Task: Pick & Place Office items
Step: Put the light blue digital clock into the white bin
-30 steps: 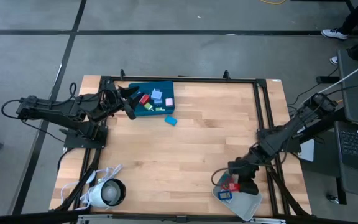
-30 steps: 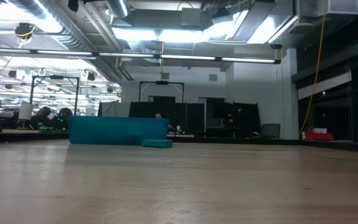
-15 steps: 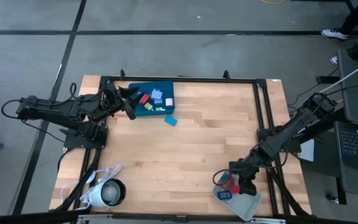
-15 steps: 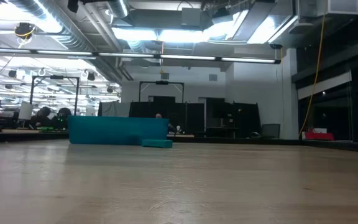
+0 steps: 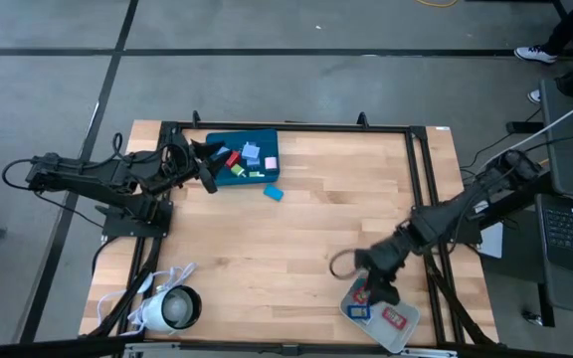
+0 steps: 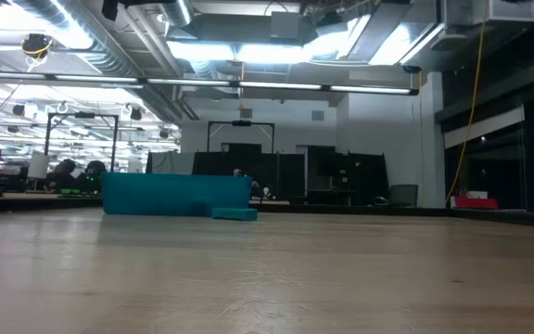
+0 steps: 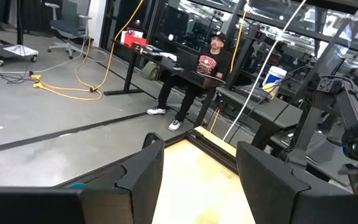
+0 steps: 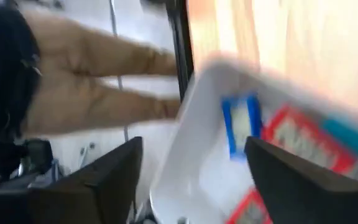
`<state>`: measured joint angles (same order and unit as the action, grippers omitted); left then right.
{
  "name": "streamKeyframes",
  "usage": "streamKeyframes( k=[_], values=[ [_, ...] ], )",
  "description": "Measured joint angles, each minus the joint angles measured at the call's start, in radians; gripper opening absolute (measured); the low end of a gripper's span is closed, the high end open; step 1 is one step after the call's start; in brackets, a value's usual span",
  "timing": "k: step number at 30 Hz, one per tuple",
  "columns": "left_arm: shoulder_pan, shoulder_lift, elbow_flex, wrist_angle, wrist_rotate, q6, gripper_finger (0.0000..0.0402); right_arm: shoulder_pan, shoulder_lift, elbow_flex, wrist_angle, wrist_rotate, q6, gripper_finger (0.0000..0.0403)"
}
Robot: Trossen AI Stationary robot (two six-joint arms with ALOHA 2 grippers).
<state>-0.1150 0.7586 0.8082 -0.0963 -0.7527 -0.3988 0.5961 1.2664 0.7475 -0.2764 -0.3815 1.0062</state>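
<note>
A teal tray at the far left holds several small office items, red, blue, pink and green. One light blue piece lies on the table beside it, also seen in the low view. My left gripper is level at the tray's left edge, open with nothing in it. A grey tray at the near right holds a blue piece and two red pieces. My right gripper hangs open above that tray's left part, slanting down.
A white round corded device lies at the near left corner. Black frame rails run along the table's far and right sides. A person sits at a desk beyond the table. Bare wood fills the table's middle.
My right gripper has risen and gone toward the table's left, above the grey tray. It has let go of a red piece, which now lies in the tray's near right part.
</note>
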Motion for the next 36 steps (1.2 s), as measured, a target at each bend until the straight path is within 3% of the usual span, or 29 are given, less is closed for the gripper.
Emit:
streamKeyframes(
  k=[5,14,18,28,33,36],
  values=[
    [0.000,0.000,0.000,-0.001,0.025,0.001,0.0196,-0.164,-0.003,0.078,-0.001,0.074,-0.148,0.0213],
    [0.000,-0.047,0.000,0.001,0.021,0.069,0.0196,-0.513,0.023,0.171,0.063,0.260,-0.315,0.0015],
    [0.000,-0.086,0.000,0.002,0.023,0.094,0.0196,-0.601,0.138,0.246,0.127,0.242,-0.371,0.0007],
    [0.000,-0.129,0.000,-0.019,0.033,0.132,0.0196,-0.698,0.572,0.574,0.074,0.206,-0.469,0.0009],
    [0.000,-0.129,0.000,-0.021,0.055,0.132,0.0196,-0.739,0.694,0.724,0.037,0.100,-0.474,0.0048],
    [0.000,-0.129,0.000,-0.021,0.070,0.132,0.0196,-0.748,0.724,0.789,-0.059,0.122,-0.523,0.0088]
  ],
)
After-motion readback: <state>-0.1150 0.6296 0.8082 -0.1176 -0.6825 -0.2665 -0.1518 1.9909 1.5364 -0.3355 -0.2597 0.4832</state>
